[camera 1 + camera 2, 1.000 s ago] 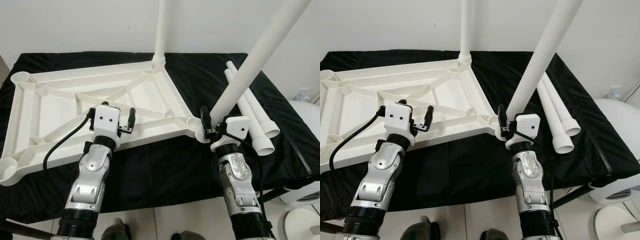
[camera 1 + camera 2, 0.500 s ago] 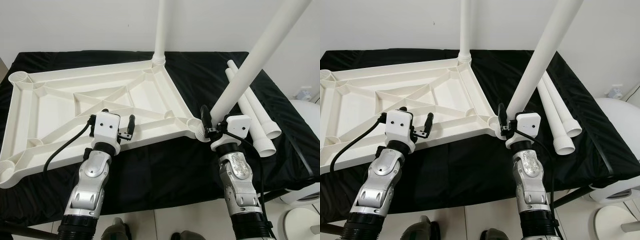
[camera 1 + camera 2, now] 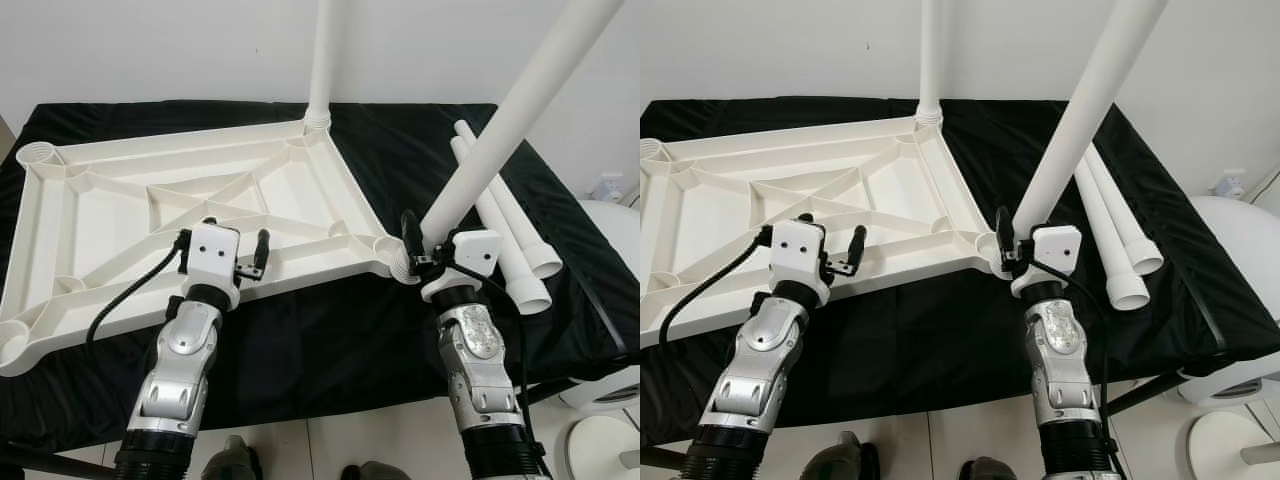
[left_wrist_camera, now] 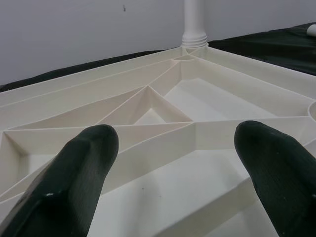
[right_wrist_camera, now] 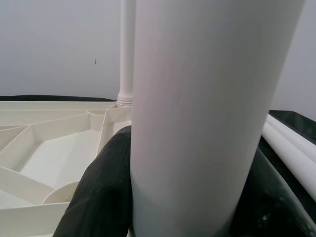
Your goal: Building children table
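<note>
A white plastic tabletop (image 3: 170, 150) lies underside up on the black-covered table. One white leg (image 3: 324, 60) stands upright in its far right corner socket. A second leg (image 3: 510, 120) leans to the right from the near right corner socket (image 3: 388, 248), and my right gripper (image 3: 424, 252) is shut on its lower end; its dark fingers (image 5: 98, 187) hug the tube. My left gripper (image 3: 245, 250) hovers open over the tabletop's near rim, and its fingers (image 4: 74, 173) are spread above the ribs, holding nothing.
Two spare white legs (image 3: 515, 240) lie side by side on the black cloth (image 3: 330, 330) at the right. A white rounded object (image 3: 610, 215) stands beyond the table's right edge. A pale wall rises behind the table, with tiled floor below the near edge.
My left gripper has drawn back a little toward the tabletop's near rim, still open. The right gripper keeps its hold on the leaning leg.
</note>
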You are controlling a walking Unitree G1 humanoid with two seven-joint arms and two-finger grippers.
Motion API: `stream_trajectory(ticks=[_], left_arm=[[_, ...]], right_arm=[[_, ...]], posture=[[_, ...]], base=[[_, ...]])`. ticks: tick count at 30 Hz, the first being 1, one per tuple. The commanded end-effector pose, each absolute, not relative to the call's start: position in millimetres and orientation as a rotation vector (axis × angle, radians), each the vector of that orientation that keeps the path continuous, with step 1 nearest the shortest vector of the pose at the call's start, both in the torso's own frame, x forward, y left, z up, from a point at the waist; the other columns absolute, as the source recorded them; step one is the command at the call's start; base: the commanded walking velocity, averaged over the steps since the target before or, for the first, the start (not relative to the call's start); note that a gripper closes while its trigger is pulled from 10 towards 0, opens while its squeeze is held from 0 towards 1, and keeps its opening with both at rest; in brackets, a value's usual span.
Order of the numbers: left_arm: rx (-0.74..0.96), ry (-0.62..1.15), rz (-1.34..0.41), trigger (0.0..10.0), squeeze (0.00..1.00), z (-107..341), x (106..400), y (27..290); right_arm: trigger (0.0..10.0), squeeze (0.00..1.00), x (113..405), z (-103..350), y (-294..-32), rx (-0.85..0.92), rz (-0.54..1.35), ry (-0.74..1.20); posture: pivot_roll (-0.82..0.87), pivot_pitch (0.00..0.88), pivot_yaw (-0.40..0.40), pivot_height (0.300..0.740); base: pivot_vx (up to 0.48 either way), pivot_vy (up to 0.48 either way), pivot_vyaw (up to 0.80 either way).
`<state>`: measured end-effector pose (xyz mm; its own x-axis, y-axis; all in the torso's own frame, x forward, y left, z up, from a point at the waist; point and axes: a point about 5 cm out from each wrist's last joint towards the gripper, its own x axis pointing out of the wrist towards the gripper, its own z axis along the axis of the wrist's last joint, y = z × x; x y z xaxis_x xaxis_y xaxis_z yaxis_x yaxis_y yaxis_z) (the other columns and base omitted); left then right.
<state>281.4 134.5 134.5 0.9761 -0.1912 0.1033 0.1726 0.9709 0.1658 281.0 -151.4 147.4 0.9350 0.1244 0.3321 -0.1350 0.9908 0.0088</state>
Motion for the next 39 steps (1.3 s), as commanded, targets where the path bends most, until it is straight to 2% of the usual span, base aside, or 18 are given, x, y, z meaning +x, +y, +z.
stream_trajectory(ticks=[1, 28, 39], left_arm=[[0.163, -0.131, -0.187, 10.0, 0.0, 138.0, 280.8, 134.7], [0.215, -0.179, -0.278, 10.0, 0.0, 146.8, 277.5, 125.9], [0.167, -0.226, -0.503, 10.0, 0.0, 172.6, 275.8, 106.2]], right_arm=[[10.0, 0.0, 282.2, 142.8, -152.1, 0.038, 0.135, -0.309], [10.0, 0.0, 287.0, 145.5, -155.9, 0.026, 0.14, -0.316], [10.0, 0.0, 293.0, 153.2, -154.6, 0.003, 0.217, -0.323]], posture=[[0.03, 0.016, -0.044, 0.74], [0.04, 0.014, -0.056, 0.74], [0.03, 0.024, -0.056, 0.74]], base=[[0.0, 0.0, 0.0], [0.0, 0.0, 0.0], [0.0, 0.0, 0.0]])
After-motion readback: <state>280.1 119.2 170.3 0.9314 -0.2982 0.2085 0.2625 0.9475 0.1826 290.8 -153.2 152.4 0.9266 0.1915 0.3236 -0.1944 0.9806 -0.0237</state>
